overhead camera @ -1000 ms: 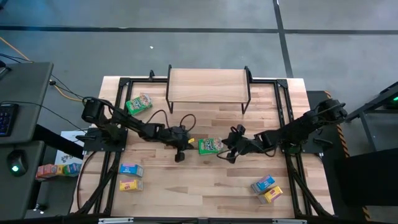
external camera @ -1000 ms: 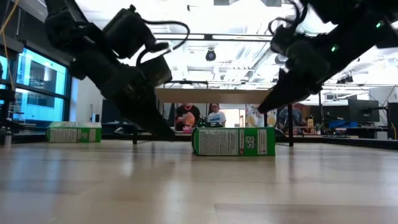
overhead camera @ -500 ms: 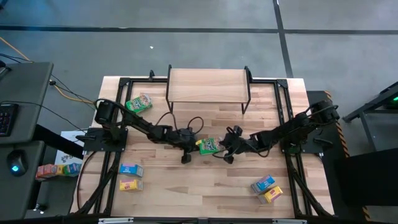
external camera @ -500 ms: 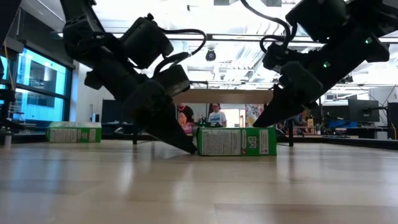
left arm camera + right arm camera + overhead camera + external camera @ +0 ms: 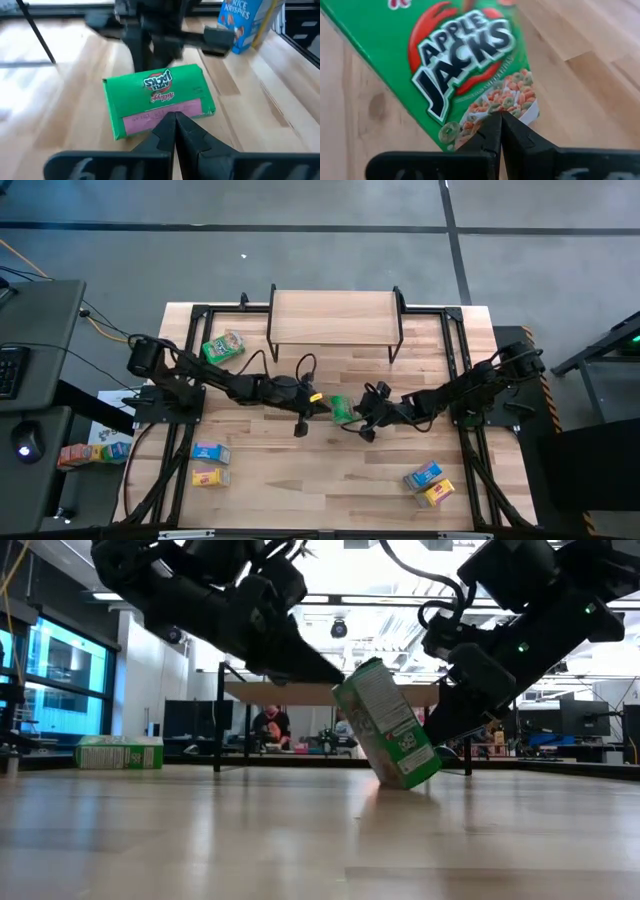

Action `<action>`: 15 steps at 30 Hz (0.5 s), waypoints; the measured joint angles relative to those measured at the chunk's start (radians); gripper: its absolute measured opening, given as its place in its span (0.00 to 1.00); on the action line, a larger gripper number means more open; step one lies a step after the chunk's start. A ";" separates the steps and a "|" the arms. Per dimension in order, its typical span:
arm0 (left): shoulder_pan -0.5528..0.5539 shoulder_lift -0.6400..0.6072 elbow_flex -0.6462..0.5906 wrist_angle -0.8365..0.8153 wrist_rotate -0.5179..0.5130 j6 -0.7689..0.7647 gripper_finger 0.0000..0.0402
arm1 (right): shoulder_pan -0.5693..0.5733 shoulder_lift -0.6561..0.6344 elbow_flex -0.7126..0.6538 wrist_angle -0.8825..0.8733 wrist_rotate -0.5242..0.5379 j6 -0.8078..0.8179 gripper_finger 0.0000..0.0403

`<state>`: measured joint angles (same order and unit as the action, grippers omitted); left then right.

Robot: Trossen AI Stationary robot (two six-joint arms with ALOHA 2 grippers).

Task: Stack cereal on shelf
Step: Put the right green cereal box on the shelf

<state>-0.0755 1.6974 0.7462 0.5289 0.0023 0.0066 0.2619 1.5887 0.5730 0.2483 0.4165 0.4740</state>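
Note:
A green cereal box (image 5: pixel 342 410) stands tilted in the middle of the table, between my two grippers. Its left end is raised and its lower right edge (image 5: pixel 405 780) rests on the wood. My left gripper (image 5: pixel 320 402) is shut, at the box's raised left end. My right gripper (image 5: pixel 360 418) is shut, at the box's right side. The shelf (image 5: pixel 335 318) stands at the table's far edge, its top bare. A second green box (image 5: pixel 223 346) lies flat at the far left. My left gripper touches the box's pink side panel (image 5: pixel 160 114) with its shut fingertips (image 5: pixel 175 122), slanting in from the table's left. In the low view the tip meets the box's raised upper edge (image 5: pixel 348 680). The box leans toward the left, its lower edge on the table. My right gripper touches the box's printed front face near its end (image 5: pixel 506 106) with its shut fingertips (image 5: pixel 500 125), slanting down from the table's right. In the low view the box hides the place of contact.
A blue box (image 5: pixel 207 451) and a yellow box (image 5: pixel 209 476) lie at the near left. A blue box (image 5: pixel 424 475) and a yellow box (image 5: pixel 438 493) lie at the near right. The shelf's black legs (image 5: pixel 218 715) stand behind the grippers.
My left gripper has gone right to the flat green box and then risen. The box has tipped up from lying flat, its left end lifted and its right edge staying on the table. My right gripper has moved a little left against the box and held there.

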 joint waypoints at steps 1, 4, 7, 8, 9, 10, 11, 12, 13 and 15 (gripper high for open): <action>0.001 0.001 0.000 0.009 0.000 0.007 0.00 | 0.000 0.000 0.000 0.005 -0.006 0.001 0.00; 0.008 0.017 0.015 0.028 0.004 0.017 0.00 | 0.000 0.000 0.000 0.009 -0.008 0.019 0.00; 0.017 0.033 0.027 0.040 0.005 0.031 0.00 | 0.000 0.000 0.000 0.016 -0.011 0.023 0.00; 0.019 0.036 0.027 0.045 0.006 0.031 0.00 | 0.000 0.000 -0.001 0.018 -0.010 0.022 0.00; 0.022 0.040 0.026 0.058 0.008 0.032 0.00 | 0.000 0.000 -0.001 0.023 -0.009 0.019 0.00; 0.023 0.052 0.026 0.081 0.007 0.032 0.00 | 0.000 0.000 -0.001 0.026 -0.006 0.018 0.00; 0.025 0.062 0.026 0.099 0.007 0.033 0.00 | 0.000 0.000 -0.001 0.026 -0.001 0.018 0.00; 0.026 0.063 0.026 0.107 0.007 0.037 0.00 | 0.000 0.000 -0.001 0.026 0.005 0.018 0.00; 0.027 0.068 0.026 0.112 0.004 0.040 0.00 | 0.000 0.000 -0.001 0.032 0.014 0.018 0.00; 0.028 0.086 0.021 0.115 0.002 0.040 0.00 | 0.000 -0.001 0.002 0.044 0.038 0.015 0.00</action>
<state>-0.0470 1.7838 0.7669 0.6434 0.0048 0.0467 0.2623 1.5872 0.5754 0.2919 0.4540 0.4893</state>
